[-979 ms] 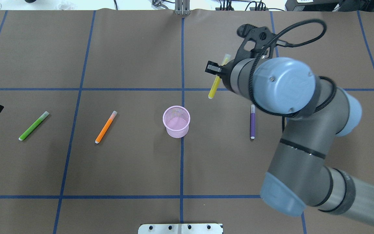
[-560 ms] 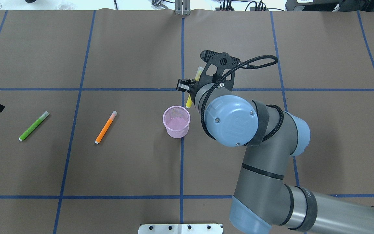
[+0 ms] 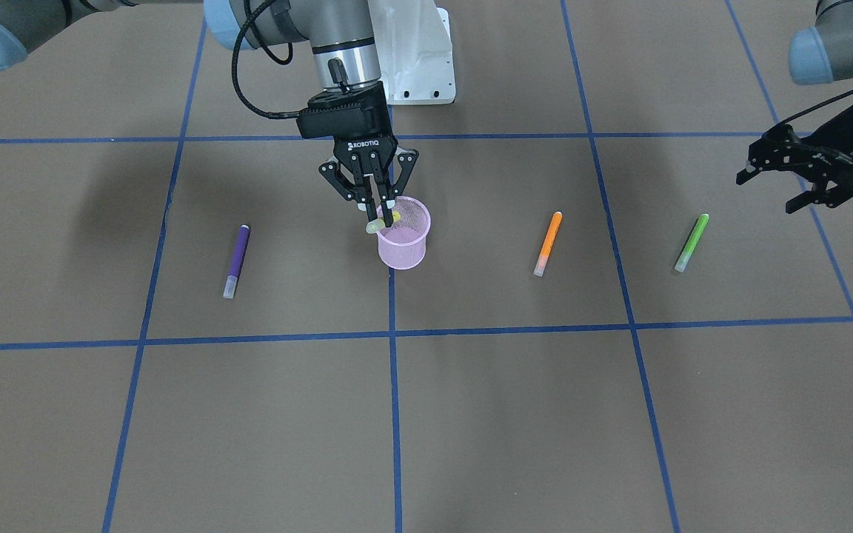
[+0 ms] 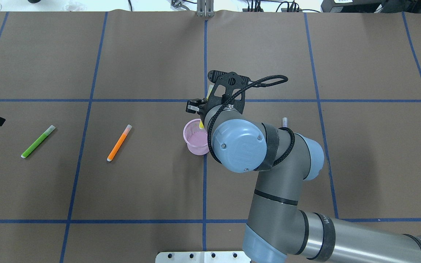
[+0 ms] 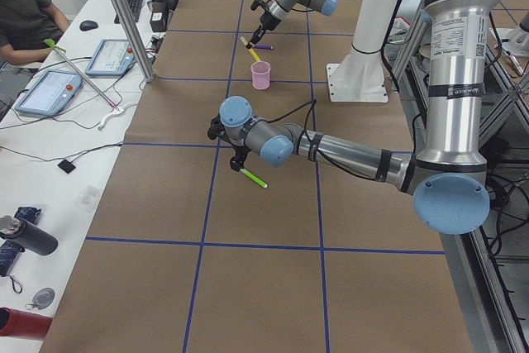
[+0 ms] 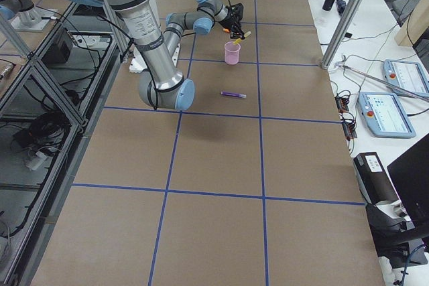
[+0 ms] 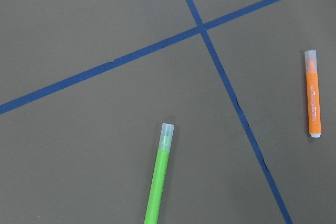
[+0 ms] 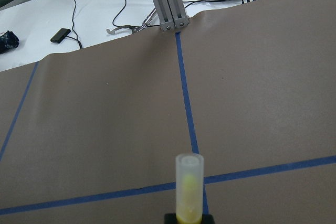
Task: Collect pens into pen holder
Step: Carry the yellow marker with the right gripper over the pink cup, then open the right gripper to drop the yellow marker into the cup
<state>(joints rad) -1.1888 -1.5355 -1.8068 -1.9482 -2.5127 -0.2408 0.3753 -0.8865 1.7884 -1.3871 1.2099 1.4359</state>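
Pen, yellowish with pale translucent cap, tilts over pink mesh holder, clamped in right hand.

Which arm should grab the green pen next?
Left. The left gripper hangs open near the green pen; the right gripper holds the yellow pen over the pen holder.

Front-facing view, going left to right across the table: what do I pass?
purple pen → pen holder → orange pen → green pen → left gripper. The right gripper and its yellow pen overlap the pen holder, so they are left out.
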